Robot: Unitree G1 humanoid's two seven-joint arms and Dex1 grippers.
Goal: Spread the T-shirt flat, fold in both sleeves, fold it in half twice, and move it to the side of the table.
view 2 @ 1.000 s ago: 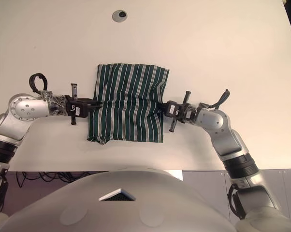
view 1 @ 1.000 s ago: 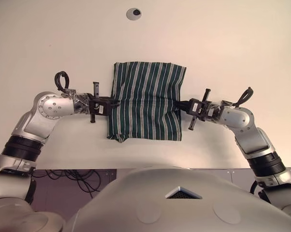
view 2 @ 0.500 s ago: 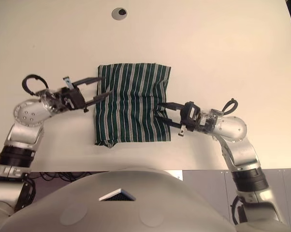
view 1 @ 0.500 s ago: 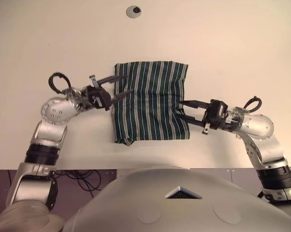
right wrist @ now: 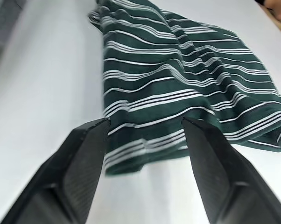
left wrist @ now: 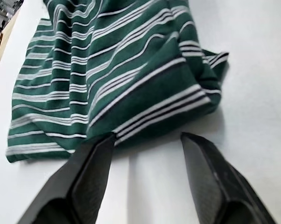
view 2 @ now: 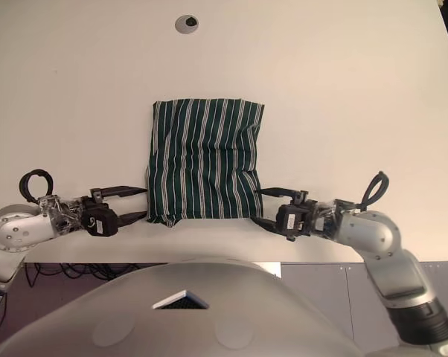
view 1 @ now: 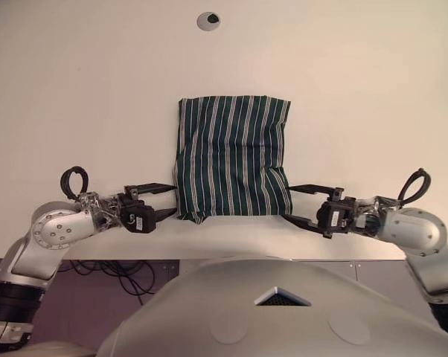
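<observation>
— White table [view 1: 75, 89] all round, then. Where is the T-shirt [view 1: 231, 160]?
— Folded into a green striped rectangle, flat on the table. It lies between the two sets of fingers and stretches away beyond them toward the far side.
— The left gripper [view 1: 170, 199]?
— Spread wide, holding nothing. Its fingers [left wrist: 91, 172] lie low over the table, with the shirt's near left corner just ahead of the tips. I cannot tell whether they touch the cloth.
— And the right gripper [view 1: 289, 202]?
— Parted too, and empty. Its fingers [right wrist: 84, 158] flank the near right corner, and the folded edge lies across the gap just past the tips.
— What else is around?
— A small round grey disc [view 1: 207, 21] is set into the table well beyond the shirt, far from both pairs of fingers. Cables [view 1: 105, 266] lie on the floor under the table's near edge, behind the left fingers.
</observation>
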